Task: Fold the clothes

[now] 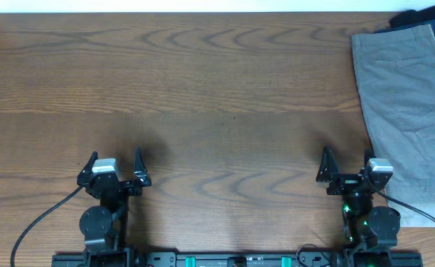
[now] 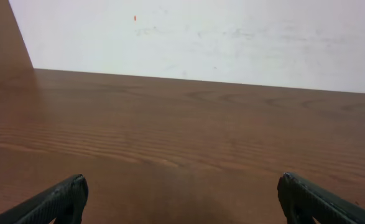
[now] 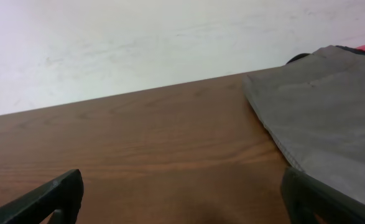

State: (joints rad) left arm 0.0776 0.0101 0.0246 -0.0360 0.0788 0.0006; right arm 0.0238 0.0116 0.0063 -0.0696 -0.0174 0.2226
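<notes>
Grey shorts (image 1: 406,111) flat at rt edge of table (image 1: 202,89), navy pair (image 1: 427,15) behind; L gripper (image 1: 115,154) spread wide, R gripper (image 1: 347,152) spread wide

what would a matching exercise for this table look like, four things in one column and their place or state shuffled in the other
Column one
1. grey shorts
2. dark navy cloth
3. left end effector
4. right end effector

Column two
a. open, beside the grey fabric's edge
b. far right corner, partly under another garment
c. open, over bare table, away from any cloth
d. spread flat along the right side

Pairs: 1-d, 2-b, 3-c, 4-a
</notes>
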